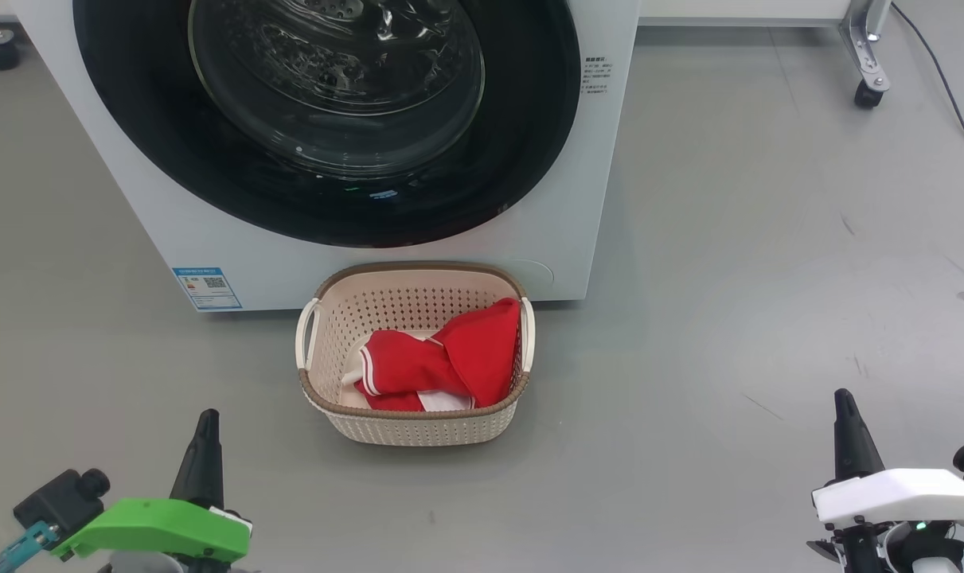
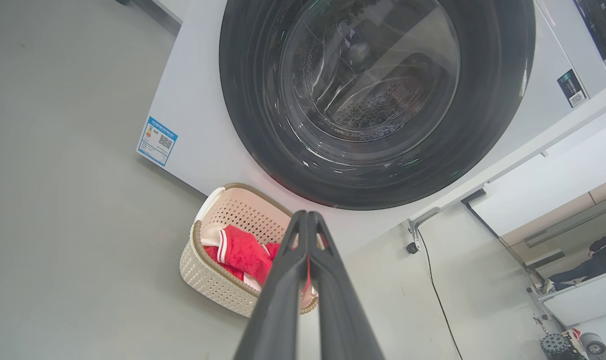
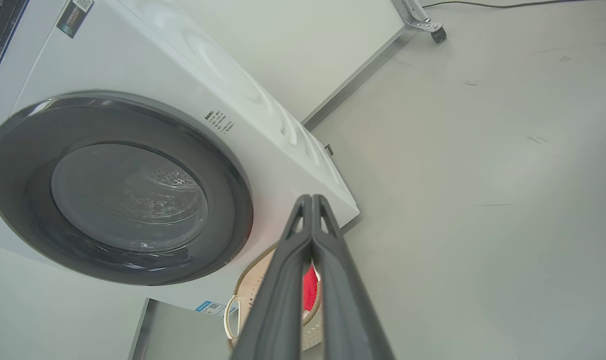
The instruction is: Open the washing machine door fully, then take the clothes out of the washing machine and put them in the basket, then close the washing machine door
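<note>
The washing machine (image 1: 577,207) (image 2: 202,135) (image 3: 147,65) stands at the top of the head view, and its door (image 1: 131,143) (image 2: 493,125) (image 3: 12,165) lies flat against the front, black rim around clear glass. On the floor in front sits the basket (image 1: 418,426) (image 2: 207,272) (image 3: 242,295) with the red clothes (image 1: 450,358) (image 2: 242,252) (image 3: 309,290) inside it. My left gripper (image 1: 208,418) (image 2: 308,215) is shut and empty at the lower left, well short of the basket. The right gripper (image 1: 844,396) (image 3: 311,199) is shut and empty at the lower right.
Grey floor spreads around the basket on both sides. A metal frame leg on a caster (image 1: 868,91) (image 3: 435,32) stands at the back right with a black cable (image 1: 943,79) trailing past it. A blue label (image 1: 207,288) (image 2: 156,141) is on the machine's lower left corner.
</note>
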You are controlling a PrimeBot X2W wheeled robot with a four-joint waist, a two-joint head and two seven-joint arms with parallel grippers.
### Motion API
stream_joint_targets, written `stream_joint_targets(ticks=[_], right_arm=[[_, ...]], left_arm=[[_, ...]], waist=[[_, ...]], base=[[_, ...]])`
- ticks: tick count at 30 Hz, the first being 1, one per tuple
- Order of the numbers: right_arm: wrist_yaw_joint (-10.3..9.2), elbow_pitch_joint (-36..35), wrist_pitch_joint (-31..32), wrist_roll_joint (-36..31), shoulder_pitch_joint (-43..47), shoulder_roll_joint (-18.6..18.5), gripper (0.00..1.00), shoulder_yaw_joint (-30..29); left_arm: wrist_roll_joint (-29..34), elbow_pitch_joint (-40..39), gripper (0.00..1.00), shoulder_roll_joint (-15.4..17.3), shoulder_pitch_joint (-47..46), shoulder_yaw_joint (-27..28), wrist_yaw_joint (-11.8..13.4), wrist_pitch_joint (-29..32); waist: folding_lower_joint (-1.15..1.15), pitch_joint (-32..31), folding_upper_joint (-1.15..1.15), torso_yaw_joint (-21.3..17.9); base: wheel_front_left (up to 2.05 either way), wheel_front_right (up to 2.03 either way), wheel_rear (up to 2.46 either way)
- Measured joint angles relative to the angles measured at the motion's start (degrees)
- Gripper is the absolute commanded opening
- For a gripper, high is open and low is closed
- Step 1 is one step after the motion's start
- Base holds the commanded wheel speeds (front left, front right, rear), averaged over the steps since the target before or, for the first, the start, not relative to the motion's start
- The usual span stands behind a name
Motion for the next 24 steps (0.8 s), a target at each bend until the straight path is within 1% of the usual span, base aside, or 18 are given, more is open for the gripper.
stream_joint_targets(ticks=[9, 11, 15, 17, 21, 23, 24], right_arm=[[0.69, 1.5, 1.5, 7.0, -1.3, 0.0, 0.0, -0.9], [1.15, 1.9, 1.8, 8.5, -1.4, 0.0, 0.0, -1.1], [1.29, 2.6, 2.4, 11.7, -2.0, 0.0, 0.0, -1.5], [1.69, 2.9, 2.5, 13.3, -2.4, 0.0, 0.0, -1.7], [2.14, 3.6, 3.1, 16.4, -2.9, 0.0, 0.0, -2.2], [2.18, 3.8, 3.5, 17.1, -3.1, 0.0, 0.0, -2.3], [2.2, 4.1, 3.7, 18.6, -3.5, 0.0, 0.0, -2.5]], left_arm=[[-6.2, 0.8, 0.0, 0.0, -0.2, 1.6, -0.5, 1.5], [-8.1, 1.1, 0.0, 0.0, -0.2, 1.8, -0.5, 2.0], [-10.9, 1.5, 0.0, 0.0, -0.3, 2.4, -0.6, 2.5], [-12.3, 1.6, 0.0, 0.0, -0.5, 2.9, -1.0, 3.0], [-15.3, 1.9, 0.0, -0.1, -0.8, 3.6, -1.1, 3.7], [-15.8, 1.9, 0.0, -0.1, -0.8, 3.7, -1.1, 3.9], [-17.0, 2.1, 0.0, -0.1, -0.8, 3.9, -1.3, 4.1]], waist=[[0.0, -0.4, 0.0, -0.5], [0.0, -0.5, 0.0, -0.7], [0.0, -0.6, 0.0, -0.9], [0.0, -0.7, 0.0, -1.0], [0.0, -0.9, 0.0, -1.3], [0.0, -1.0, 0.0, -1.3], [0.0, -1.0, 0.0, -1.4]], base=[[0.0, 0.0, 0.0], [0.0, 0.0, 0.0], [0.0, 0.0, 0.0], [0.0, 0.0, 0.0], [0.0, 0.0, 0.0], [0.0, 0.0, 0.0], [0.0, 0.0, 0.0]])
